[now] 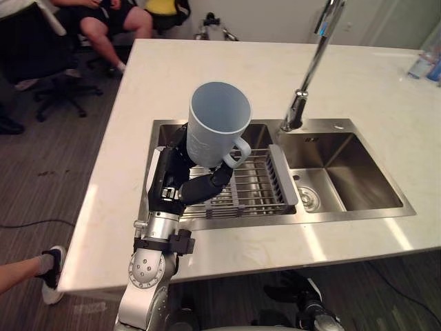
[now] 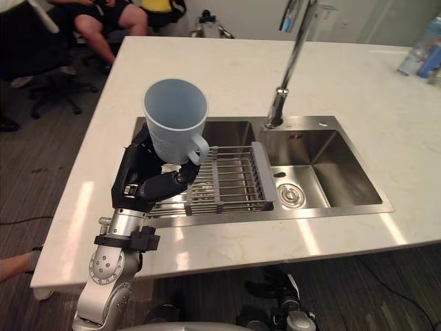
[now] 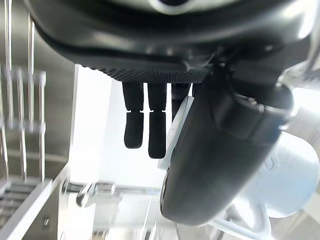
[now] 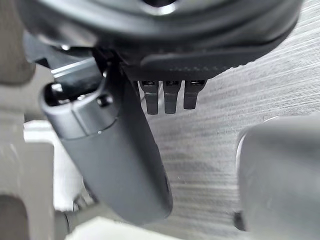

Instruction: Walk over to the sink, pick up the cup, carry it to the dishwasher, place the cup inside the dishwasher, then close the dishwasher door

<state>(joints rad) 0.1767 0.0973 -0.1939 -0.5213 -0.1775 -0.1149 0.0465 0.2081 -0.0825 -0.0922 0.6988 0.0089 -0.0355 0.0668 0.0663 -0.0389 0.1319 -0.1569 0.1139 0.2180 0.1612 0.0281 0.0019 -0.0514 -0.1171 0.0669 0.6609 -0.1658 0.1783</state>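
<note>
Left robot hand gripping upright cup, rack across sink

Head stereo pair looking down, sharing the sink, wrist cameras close along left hand, right hand

We hold the cup in our left hand above the sink's left basin, where a rack lies, with the faucet behind and bottles far right on the counter.

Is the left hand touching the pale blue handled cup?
Touching. Left eye view: left hand has thumb and fingers wrapped round the pale blue handled cup, holding it up.
</note>
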